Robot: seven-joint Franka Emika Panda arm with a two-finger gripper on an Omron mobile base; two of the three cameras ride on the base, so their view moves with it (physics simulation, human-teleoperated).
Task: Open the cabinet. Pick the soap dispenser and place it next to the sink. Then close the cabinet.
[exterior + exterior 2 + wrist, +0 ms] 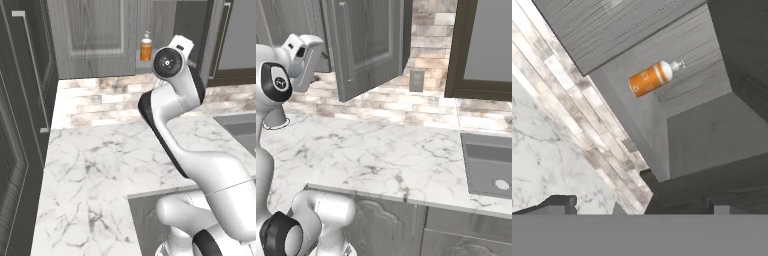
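Note:
The light grey cabinet [95, 30] stands with its right door [371, 45] swung open. Inside, the orange soap dispenser [145, 48] with its white pump stands upright on the plain grey shelf [643, 131]. In the hand view the soap dispenser [652, 79] lies ahead of my gripper [639, 205], well beyond the fingertips [562, 202]. The jaws are spread wide with nothing between them. My hand [303, 52] is raised at shelf height, just right of the bottle and in front of the opening. The grey sink [488, 165] sits in the counter to the right.
White marble countertop [95, 165] runs below the cabinet, with a brick backsplash [100, 100] behind. A dark tall cabinet with a silver bar handle [32, 65] stands at the left. A dark-framed panel [486, 50] hangs above the sink. A wall outlet [416, 81] sits on the backsplash.

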